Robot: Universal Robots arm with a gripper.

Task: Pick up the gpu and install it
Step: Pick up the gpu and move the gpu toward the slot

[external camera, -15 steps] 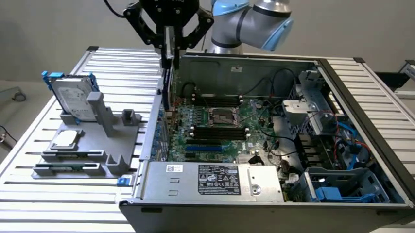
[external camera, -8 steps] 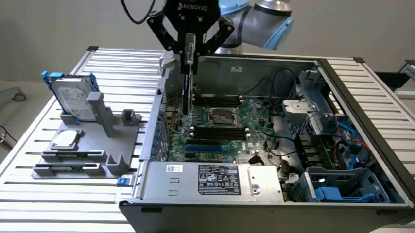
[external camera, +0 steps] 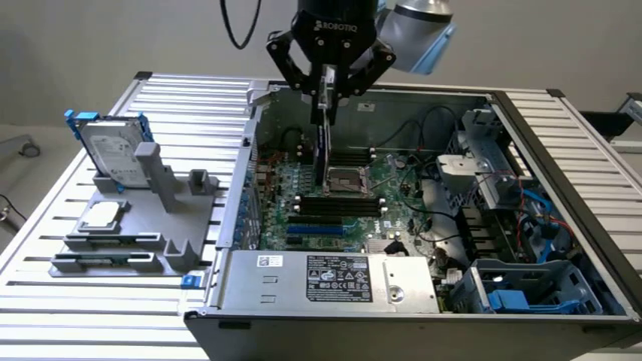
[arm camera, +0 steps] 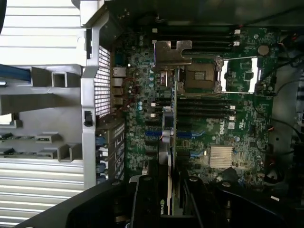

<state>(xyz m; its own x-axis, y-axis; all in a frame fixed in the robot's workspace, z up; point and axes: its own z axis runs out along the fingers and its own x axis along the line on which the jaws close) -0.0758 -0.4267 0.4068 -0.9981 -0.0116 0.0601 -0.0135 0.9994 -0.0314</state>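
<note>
My gripper (external camera: 326,96) is shut on the gpu (external camera: 323,147), which hangs upright and edge-on over the motherboard (external camera: 336,203) inside the open computer case (external camera: 561,188). The card's lower end is above the area near the CPU socket (external camera: 348,180), and whether it touches the board cannot be told. In the wrist view the gpu (arm camera: 174,118) shows as a thin edge running from my gripper (arm camera: 168,202) out to its silver end bracket (arm camera: 172,52). Blue expansion slots (arm camera: 154,134) lie on the green board (arm camera: 213,123) beneath it.
A silver hard drive with blue rails (external camera: 113,154) stands on a grey fixture (external camera: 131,233) at the exterior view's left, with a small square silver chip (external camera: 102,214) beside it. The power supply (external camera: 331,278) fills the case's near side, and drive bays and cables (external camera: 492,180) fill the right.
</note>
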